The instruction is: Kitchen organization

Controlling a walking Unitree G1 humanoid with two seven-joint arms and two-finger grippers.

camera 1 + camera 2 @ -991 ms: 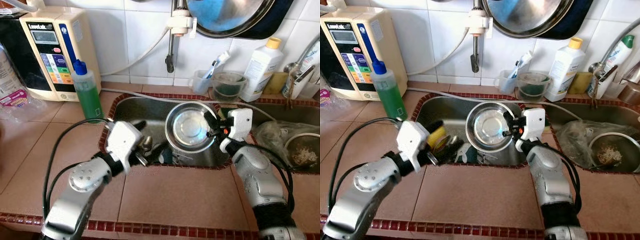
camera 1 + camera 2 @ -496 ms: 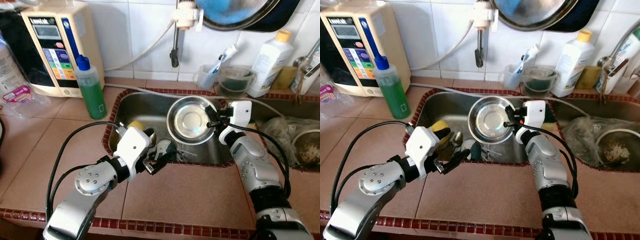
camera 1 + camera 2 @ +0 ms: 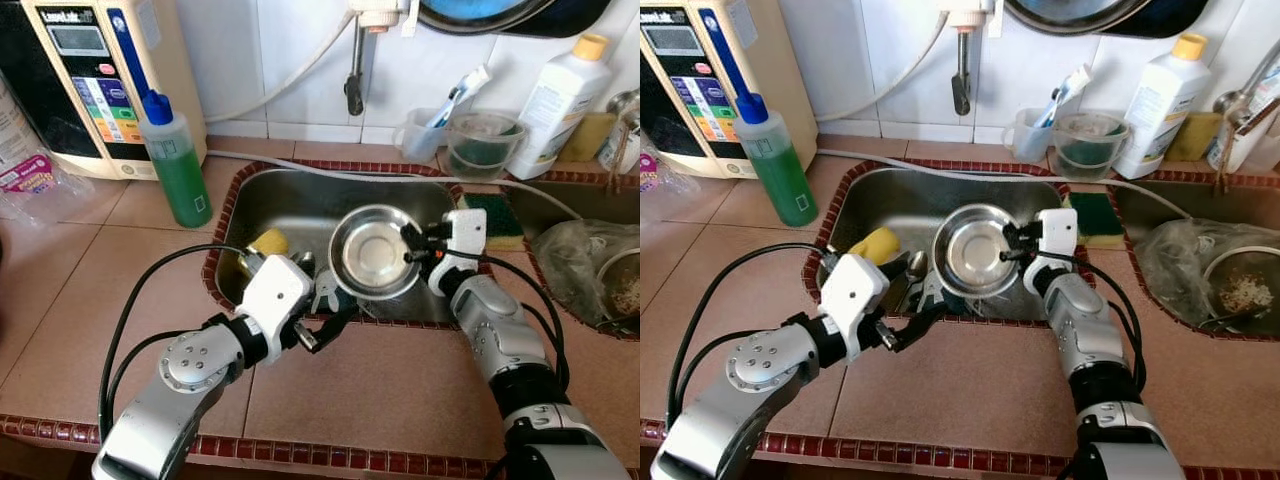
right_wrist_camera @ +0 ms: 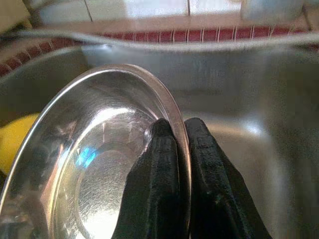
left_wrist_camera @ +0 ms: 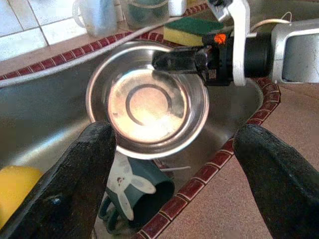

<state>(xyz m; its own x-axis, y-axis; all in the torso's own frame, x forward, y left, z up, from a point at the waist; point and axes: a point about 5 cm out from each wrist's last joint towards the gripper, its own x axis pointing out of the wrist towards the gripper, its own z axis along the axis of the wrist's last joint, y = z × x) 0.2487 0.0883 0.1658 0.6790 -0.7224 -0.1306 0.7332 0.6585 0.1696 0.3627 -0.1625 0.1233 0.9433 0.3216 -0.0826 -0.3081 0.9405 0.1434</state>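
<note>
A round steel bowl [image 3: 372, 254] is held tilted over the sink [image 3: 300, 196]. My right gripper [image 3: 410, 243] is shut on the bowl's right rim, one finger inside and one outside, as the right wrist view shows on the bowl [image 4: 94, 169]. My left gripper [image 3: 325, 293] stands open at the sink's front rim, just left of and below the bowl, touching nothing. Between its spread fingers [image 5: 75, 184] the left wrist view shows the bowl [image 5: 147, 99]. A dark teal cup with a white rabbit [image 5: 139, 186] lies in the sink beneath it, beside a yellow object [image 3: 268, 241].
A green soap bottle [image 3: 176, 165] and a water machine [image 3: 90, 80] stand at the back left. A tap [image 3: 355, 60] hangs over the sink. A green sponge [image 3: 495, 212], a clear bowl [image 3: 474, 145] and a white bottle [image 3: 560, 90] sit at the right. A plastic bag [image 3: 585, 270] fills the second basin.
My left gripper has sunk a little at the sink's front rim. The right gripper still holds the bowl. The camera has shifted, so the whole scene sits differently.
</note>
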